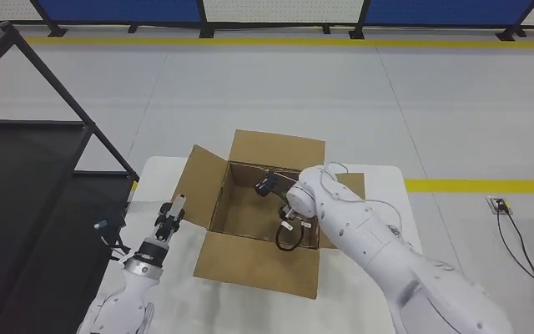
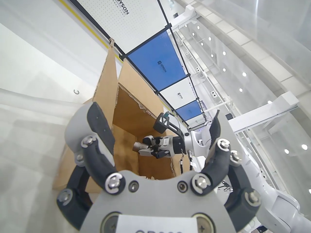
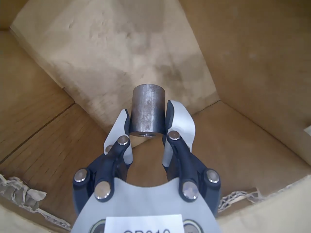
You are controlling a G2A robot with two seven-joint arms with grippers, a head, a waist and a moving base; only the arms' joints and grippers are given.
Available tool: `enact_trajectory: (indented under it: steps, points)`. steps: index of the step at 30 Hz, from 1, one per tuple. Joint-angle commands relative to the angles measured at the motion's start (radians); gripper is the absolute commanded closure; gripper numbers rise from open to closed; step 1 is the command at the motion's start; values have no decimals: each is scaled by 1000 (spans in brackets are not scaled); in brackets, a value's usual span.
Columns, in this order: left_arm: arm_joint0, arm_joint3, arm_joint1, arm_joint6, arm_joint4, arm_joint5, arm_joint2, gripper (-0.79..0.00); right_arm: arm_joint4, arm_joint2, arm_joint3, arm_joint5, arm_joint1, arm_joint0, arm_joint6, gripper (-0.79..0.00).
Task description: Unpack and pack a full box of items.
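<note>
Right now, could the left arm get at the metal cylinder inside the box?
Probably not: the left gripper sits outside the box, whose raised flap stands between, and the right gripper is shut on the metal cylinder.

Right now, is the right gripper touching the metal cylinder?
Touching. In the right wrist view, the right gripper clamps the metal cylinder, a finger pressed against each side.

We see a brown cardboard box (image 1: 259, 265) standing open on the white table (image 1: 163, 179), its four flaps folded outward and some edges torn ragged. Inside it is a short, dull grey metal cylinder (image 3: 147, 98) with a hole in its near end. The right tool (image 3: 147, 109) clamps its sides, clear of the walls. We cannot tell whether it touches the bottom.
</note>
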Motion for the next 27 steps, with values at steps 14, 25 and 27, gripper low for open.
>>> enact_trajectory:
  steps: [14,25,27]
  points:
    - [23,-12,-4,6,-6,-22,-19,-785,-53,-59,196,-68,-133,35,127,0]
    - [34,-15,-7,0,-6,-34,-27,-785,-46,-48,315,-86,-184,39,60,-256]
    - [34,-15,-8,-2,-6,-36,-27,-785,-47,-45,328,-91,-188,42,49,-289]
